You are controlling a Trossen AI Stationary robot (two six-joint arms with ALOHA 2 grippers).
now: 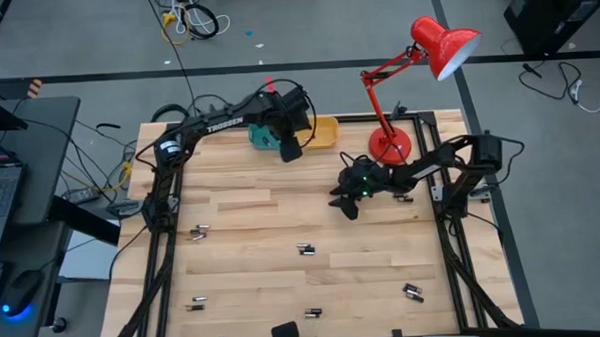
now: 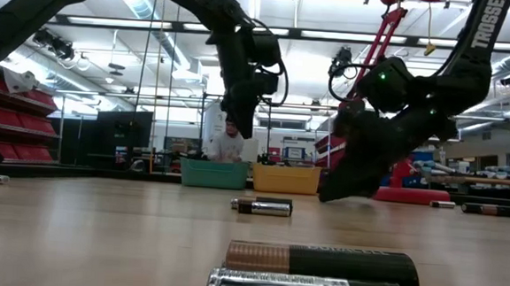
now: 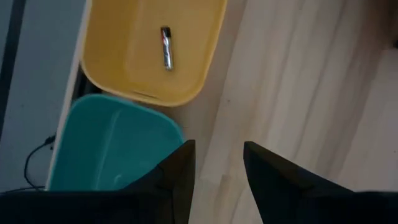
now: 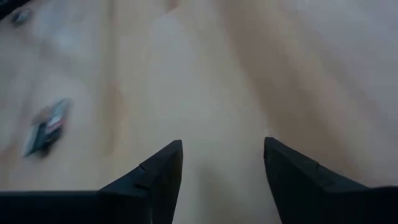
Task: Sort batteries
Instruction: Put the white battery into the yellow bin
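1. Most batteries (image 1: 306,249) lie scattered on the table (image 1: 251,205); one lies in the yellow bin (image 3: 134,68), beside the teal bin (image 3: 106,149).
2. Sorting looks barely begun.
3. The left gripper (image 3: 217,174) hangs near the bins, jaws parted and empty.
4. The right gripper (image 4: 222,180) hovers over the table, jaws apart, holding nothing.
5. "TROSSEN" marks both arms.

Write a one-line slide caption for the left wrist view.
Left gripper, open and empty, hovers by the teal bin and the yellow bin holding one battery.
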